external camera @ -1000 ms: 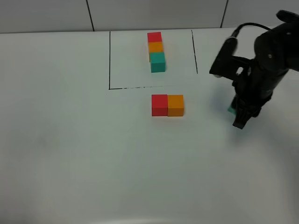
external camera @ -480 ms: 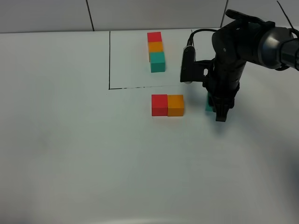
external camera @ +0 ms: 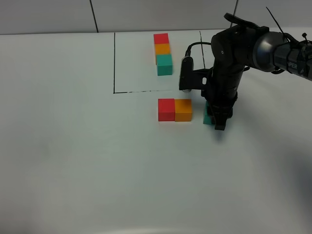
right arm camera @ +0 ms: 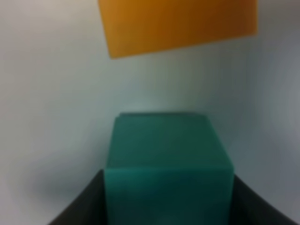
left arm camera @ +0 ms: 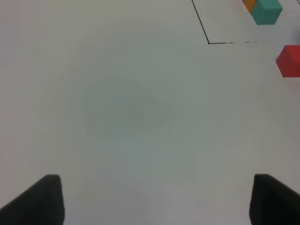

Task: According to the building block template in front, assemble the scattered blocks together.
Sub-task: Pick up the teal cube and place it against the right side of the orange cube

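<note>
The gripped cube (external camera: 207,118) sits just right of the paired cubes (external camera: 175,109) (template (external camera: 163,53) behind).

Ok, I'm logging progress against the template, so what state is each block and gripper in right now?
building block template: three cubes touching in a line inside the outline.
red block: on the table, touching the orange block.
orange block: on the table, apart from the teal block.
teal block: clamped in the right gripper, not yet joined.
right gripper: shut on the teal block.
left gripper: open, empty.
</note>
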Motion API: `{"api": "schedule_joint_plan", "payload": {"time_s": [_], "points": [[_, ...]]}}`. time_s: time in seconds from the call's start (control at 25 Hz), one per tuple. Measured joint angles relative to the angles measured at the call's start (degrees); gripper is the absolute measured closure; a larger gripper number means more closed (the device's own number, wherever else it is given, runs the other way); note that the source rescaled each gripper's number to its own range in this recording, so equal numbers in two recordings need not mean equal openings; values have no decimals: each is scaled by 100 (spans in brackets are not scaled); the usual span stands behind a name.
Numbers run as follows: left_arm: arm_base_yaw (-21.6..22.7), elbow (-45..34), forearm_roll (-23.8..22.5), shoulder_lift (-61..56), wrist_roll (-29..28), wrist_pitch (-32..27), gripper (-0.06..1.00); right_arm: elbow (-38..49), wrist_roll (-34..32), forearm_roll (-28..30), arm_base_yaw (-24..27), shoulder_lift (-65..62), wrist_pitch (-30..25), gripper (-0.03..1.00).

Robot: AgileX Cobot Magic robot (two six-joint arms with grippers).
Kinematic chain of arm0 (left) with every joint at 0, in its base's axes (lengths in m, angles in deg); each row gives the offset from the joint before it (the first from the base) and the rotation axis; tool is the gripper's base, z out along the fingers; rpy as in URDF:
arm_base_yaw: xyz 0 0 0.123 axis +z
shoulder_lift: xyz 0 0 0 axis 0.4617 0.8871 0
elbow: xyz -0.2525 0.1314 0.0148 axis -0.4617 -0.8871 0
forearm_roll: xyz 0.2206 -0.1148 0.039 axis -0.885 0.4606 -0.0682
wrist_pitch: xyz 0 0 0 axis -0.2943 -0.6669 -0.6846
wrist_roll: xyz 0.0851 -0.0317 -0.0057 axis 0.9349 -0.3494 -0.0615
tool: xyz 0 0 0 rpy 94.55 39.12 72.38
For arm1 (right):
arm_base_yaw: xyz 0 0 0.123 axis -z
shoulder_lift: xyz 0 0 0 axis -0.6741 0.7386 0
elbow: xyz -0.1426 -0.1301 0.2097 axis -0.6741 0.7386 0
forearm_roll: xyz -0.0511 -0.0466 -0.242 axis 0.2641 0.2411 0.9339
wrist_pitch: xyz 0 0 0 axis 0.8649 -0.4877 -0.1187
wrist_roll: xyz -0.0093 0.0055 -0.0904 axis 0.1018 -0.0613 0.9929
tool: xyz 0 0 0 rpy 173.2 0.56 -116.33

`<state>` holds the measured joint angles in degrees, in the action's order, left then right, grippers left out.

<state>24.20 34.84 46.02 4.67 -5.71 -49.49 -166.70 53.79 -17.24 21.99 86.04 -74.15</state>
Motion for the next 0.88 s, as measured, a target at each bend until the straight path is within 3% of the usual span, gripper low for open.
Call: {"api": "schedule_joint_plan", "payload": {"time_s": [0.48,0.88], "points": [[0,0,0,0,0,0,21,-267,68,-215,-41,244,-67,96],[0,0,0,0,0,0,21,-269,111,-114,-167,271,205,96]]}}
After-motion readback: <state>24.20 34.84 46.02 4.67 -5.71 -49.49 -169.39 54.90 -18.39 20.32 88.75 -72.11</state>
